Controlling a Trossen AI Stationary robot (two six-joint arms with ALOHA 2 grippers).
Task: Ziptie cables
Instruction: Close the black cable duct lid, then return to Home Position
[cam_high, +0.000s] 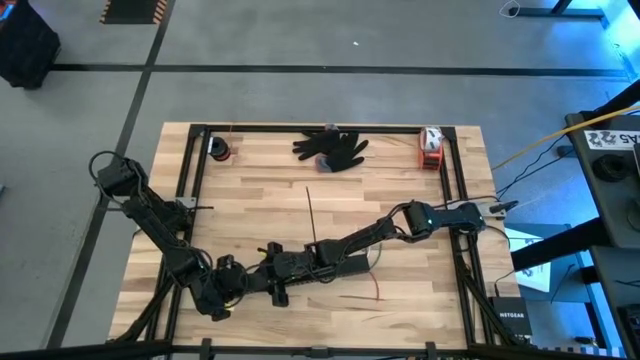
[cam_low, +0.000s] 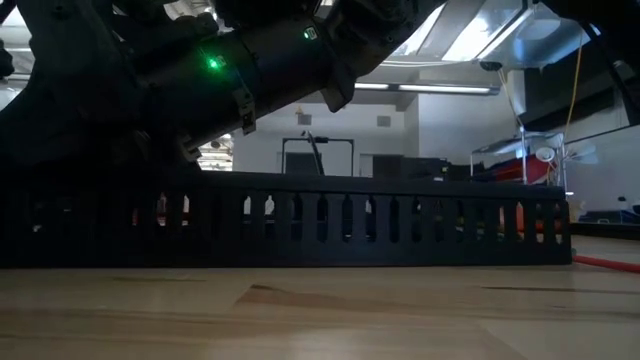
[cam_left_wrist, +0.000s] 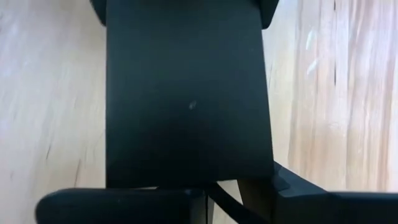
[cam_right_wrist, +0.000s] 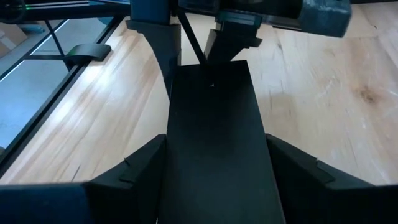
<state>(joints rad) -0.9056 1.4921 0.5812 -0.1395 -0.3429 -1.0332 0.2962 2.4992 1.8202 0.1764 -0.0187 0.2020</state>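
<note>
wood table (cam_high: 400, 180): ziptie (cam_high: 311, 212) lies loose at 12 o'clock; right claw (cam_right_wrist: 214, 186) half open at flat black strip (cam_right_wrist: 214, 124), left claw (cam_high: 240, 291) cannot tell. cables unbound.

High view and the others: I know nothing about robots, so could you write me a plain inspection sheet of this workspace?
Surface: wooden table inside a black frame.
Job's things: the ziptie lies untouched mid-table; the cables lie loose near the front edge.
Clutter: black glove, orange object and small dark item along the far edge; slotted bar on the table.
Grippers: right gripper is half open at the black strip; left gripper is at the strip's far end.
Cables: not bundled or tied yet.
Surroundings: grey floor, equipment right of the table, lit room behind; no person seen.
</note>
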